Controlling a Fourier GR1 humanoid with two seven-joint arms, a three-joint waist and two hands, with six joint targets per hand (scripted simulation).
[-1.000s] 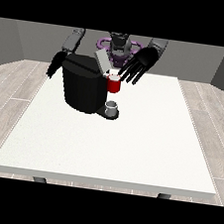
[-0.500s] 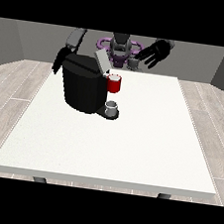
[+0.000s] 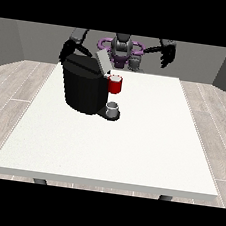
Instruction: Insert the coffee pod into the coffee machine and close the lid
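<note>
The black coffee machine (image 3: 83, 88) stands on the white table (image 3: 130, 147) towards its far left. Its grey lid (image 3: 101, 62) is tilted up. A red thing at the machine (image 3: 115, 84) sits at its front, and a grey thing (image 3: 113, 109) rests on the base below it. The hand at the view's right (image 3: 167, 55) hangs in the air well to the right of the machine, fingers relaxed and holding nothing. The hand at the view's left (image 3: 69, 50) is just behind the machine's top left corner.
The robot's torso (image 3: 121, 48) is behind the table's far edge. The table's surface stretches in front of and to the right of the machine. Grey wood floor surrounds the table.
The hand at the view's right has drawn back from beside the red thing, rising and swinging out to the right. The other hand has also drawn back, rising and shifting a little to the right.
</note>
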